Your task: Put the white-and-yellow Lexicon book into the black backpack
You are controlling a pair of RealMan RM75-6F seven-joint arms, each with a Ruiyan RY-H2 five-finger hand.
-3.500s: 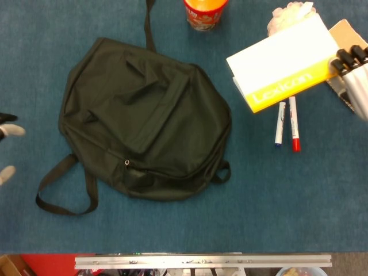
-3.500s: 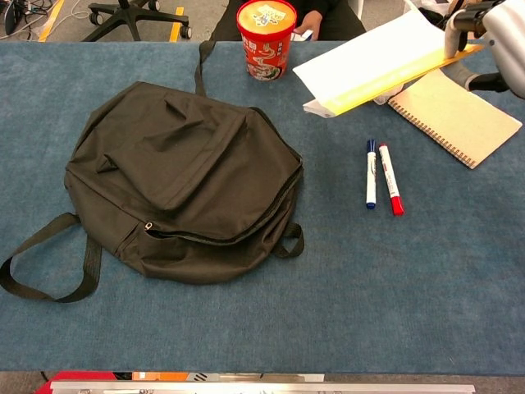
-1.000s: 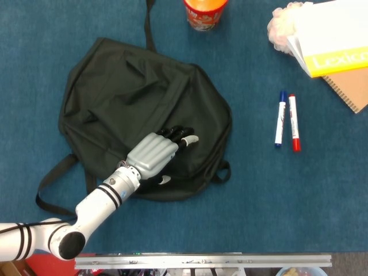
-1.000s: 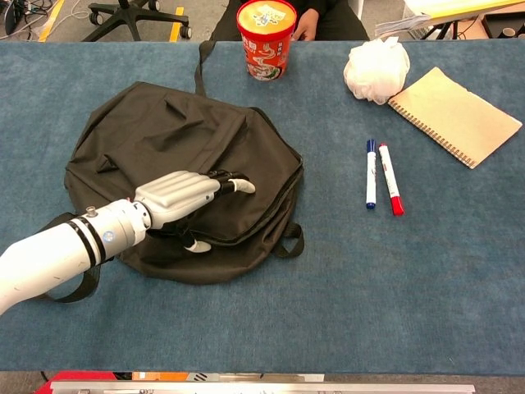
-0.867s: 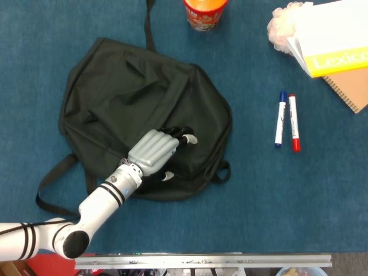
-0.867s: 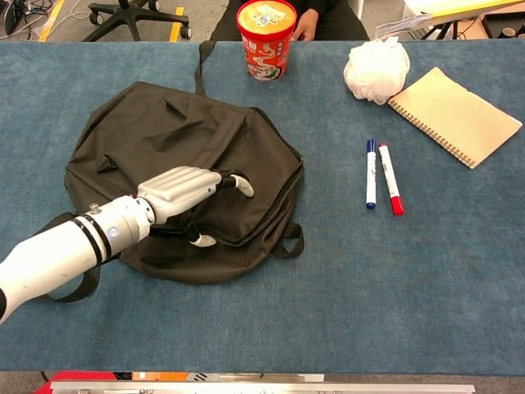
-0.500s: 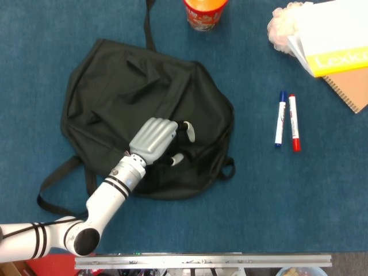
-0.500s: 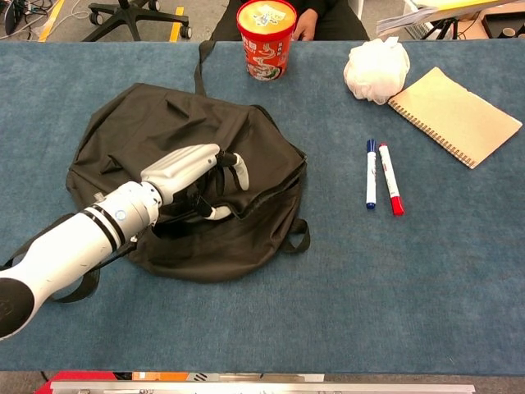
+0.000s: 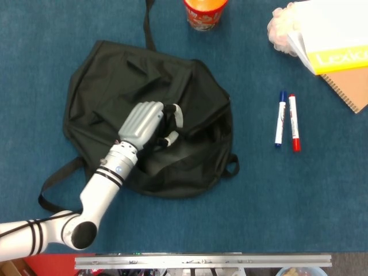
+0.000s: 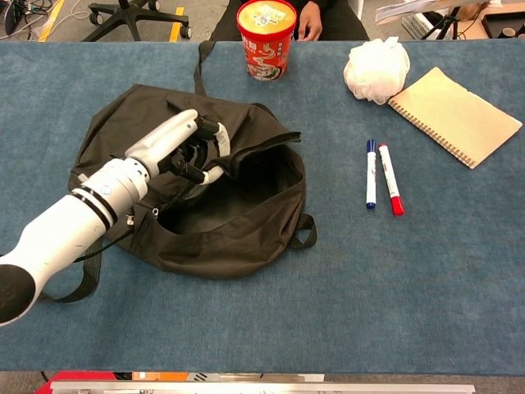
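The black backpack (image 9: 190, 167) lies on the blue table left of centre. My left hand (image 9: 146, 123) grips the upper flap by the zipper and holds it raised and pulled back, so the bag's mouth (image 10: 238, 193) gapes open. In the chest view the left hand (image 10: 176, 148) sits over the bag's top. The white-and-yellow Lexicon book (image 9: 336, 31) hangs at the top right edge of the head view, above the brown notebook. Only the book's page edge (image 10: 410, 10) shows in the chest view. My right hand is out of frame in both views.
A red noodle cup (image 10: 266, 37) stands behind the bag. A white crumpled ball (image 10: 376, 70) and a brown spiral notebook (image 10: 455, 115) lie at the back right. A blue marker (image 10: 371, 172) and a red marker (image 10: 389, 178) lie right of the bag. A strap loop (image 9: 57, 192) trails front left.
My left hand came in, took the backpack's flap and drew it up and back, opening the mouth. The book rose toward the top right and the right hand left view.
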